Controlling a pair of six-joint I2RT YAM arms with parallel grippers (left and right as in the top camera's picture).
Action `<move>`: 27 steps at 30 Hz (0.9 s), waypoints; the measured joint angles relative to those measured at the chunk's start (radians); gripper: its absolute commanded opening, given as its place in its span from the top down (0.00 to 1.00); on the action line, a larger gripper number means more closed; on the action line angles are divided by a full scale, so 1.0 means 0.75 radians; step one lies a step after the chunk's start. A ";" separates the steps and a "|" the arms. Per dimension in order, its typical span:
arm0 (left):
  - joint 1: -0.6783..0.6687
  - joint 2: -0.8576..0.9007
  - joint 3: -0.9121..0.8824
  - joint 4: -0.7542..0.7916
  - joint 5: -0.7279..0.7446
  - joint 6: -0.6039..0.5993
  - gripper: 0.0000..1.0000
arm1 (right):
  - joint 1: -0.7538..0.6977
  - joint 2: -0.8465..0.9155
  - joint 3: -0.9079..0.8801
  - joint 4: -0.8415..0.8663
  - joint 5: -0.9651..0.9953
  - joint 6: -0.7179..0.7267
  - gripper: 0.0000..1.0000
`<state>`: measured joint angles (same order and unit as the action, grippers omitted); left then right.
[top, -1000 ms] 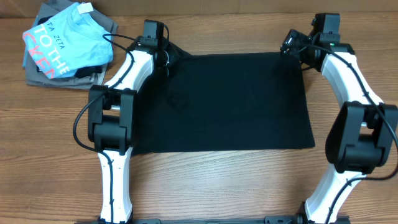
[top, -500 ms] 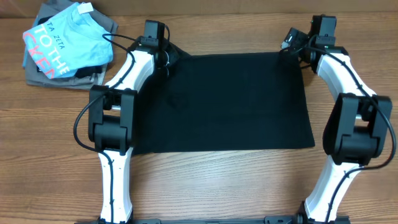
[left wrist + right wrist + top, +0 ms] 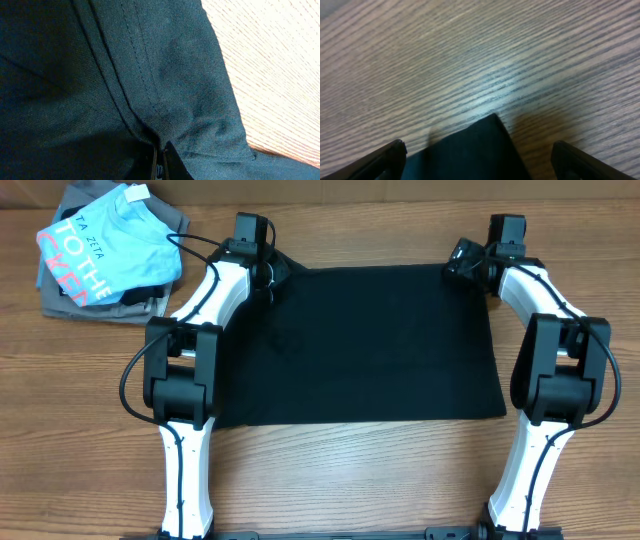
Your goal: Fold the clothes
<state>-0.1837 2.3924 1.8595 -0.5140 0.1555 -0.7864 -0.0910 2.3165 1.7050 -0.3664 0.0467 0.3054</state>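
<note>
Black shirt [image 3: 360, 345] in the overhead view: spread flat as a rough rectangle in the centre of the frame on the wood table [image 3: 330, 480], no print or label visible on it. Left gripper [image 3: 268, 270] sits at its upper-left corner and right gripper [image 3: 462, 258] at its upper-right corner. I can't tell the jaw state of either from this view. Upper left of the frame: light blue T-shirt [image 3: 105, 245], white lettering reads "TO THE", small dark "TA ZETA" above it, and the line below is cut off. A white tag [image 3: 140, 192] is at its top edge, too small to read. It lies on grey folded garments [image 3: 60, 305], well apart from the black shirt.

Left wrist: black shirt [image 3: 100, 75] fills most of the frame, with a double-stitched seam running down it. Bare table [image 3: 270, 75] shows at the right. Left gripper [image 3: 161, 162] is at bottom centre, jaws together and clamped on a gathered bit of the fabric.

Right wrist: mostly wood table [image 3: 470, 60]. A pointed shirt corner [image 3: 465, 155] lies at bottom centre. Right gripper [image 3: 477, 146] has its jaws wide apart, one finger in each bottom corner, the shirt corner between them, not touching either.
</note>
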 measured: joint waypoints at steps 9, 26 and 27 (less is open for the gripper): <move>-0.004 0.000 0.001 -0.002 -0.006 0.001 0.95 | 0.022 0.038 0.014 0.002 0.133 -0.058 0.13; -0.015 0.000 0.001 -0.003 -0.031 0.013 0.96 | 0.061 0.057 0.023 0.002 0.223 -0.069 0.94; -0.015 0.000 0.001 -0.003 -0.031 0.021 0.96 | 0.061 0.057 0.023 -0.001 0.224 -0.069 0.95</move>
<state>-0.1947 2.3924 1.8599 -0.5159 0.1326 -0.7708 -0.0452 2.3592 1.7226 -0.3672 0.2150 0.2539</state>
